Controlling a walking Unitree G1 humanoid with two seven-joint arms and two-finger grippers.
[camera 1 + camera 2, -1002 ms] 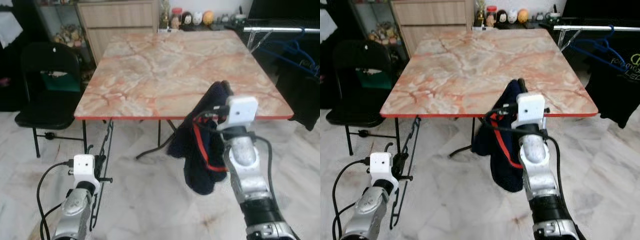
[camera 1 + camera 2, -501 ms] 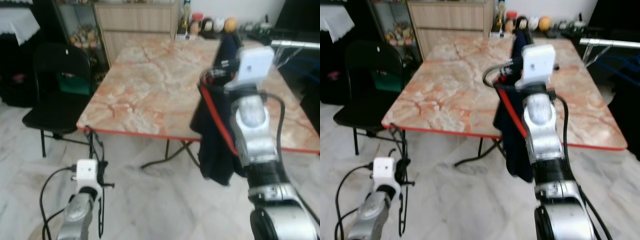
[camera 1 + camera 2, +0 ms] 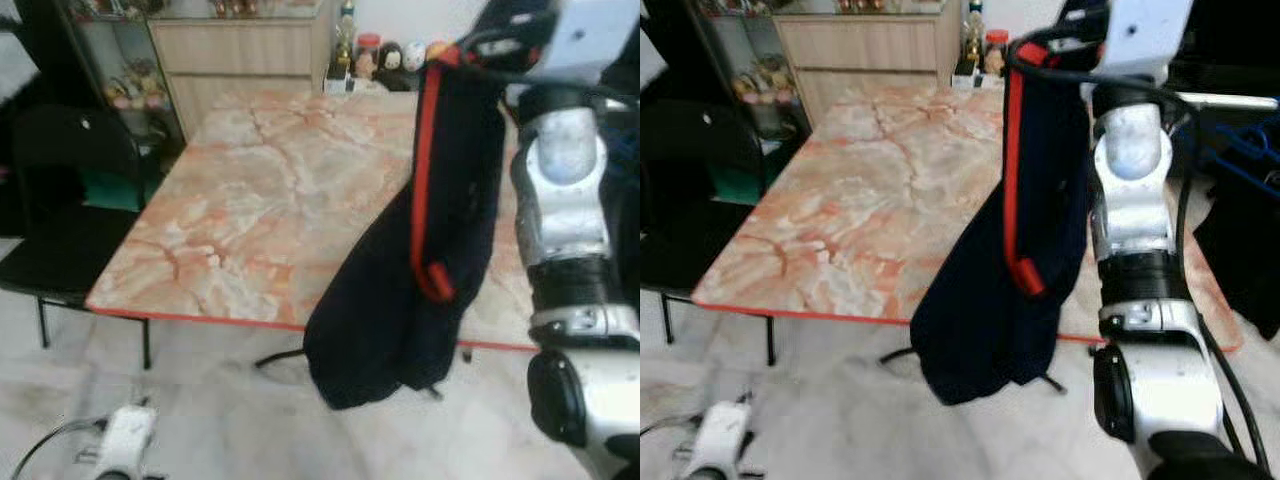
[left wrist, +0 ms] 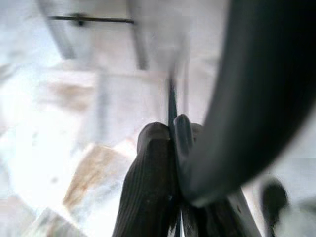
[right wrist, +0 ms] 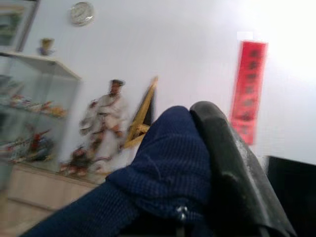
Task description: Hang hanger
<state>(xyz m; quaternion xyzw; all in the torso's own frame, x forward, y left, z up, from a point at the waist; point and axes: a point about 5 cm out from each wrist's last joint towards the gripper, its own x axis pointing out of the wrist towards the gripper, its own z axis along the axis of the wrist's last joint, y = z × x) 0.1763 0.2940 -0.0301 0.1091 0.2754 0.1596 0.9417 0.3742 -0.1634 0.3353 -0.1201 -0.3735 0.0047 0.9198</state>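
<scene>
A dark navy garment with red trim hangs in front of the marble table. My right gripper is shut on its top, raised high at the upper right; one black finger presses on the knit fabric. The right wrist's white camera box sits above the silver forearm. My left arm's white camera box is low near the floor. In the left wrist view my left gripper is shut on a thin dark hanger wire over pale floor tiles.
A black chair stands left of the table. A wooden cabinet and small figurines line the back wall. At the right, a metal clothes rail carries a blue hanger and a black shirt.
My right arm has lifted the navy garment higher, from a height already well above the tabletop. The head view has shifted, and the left arm now sits lower in the picture.
</scene>
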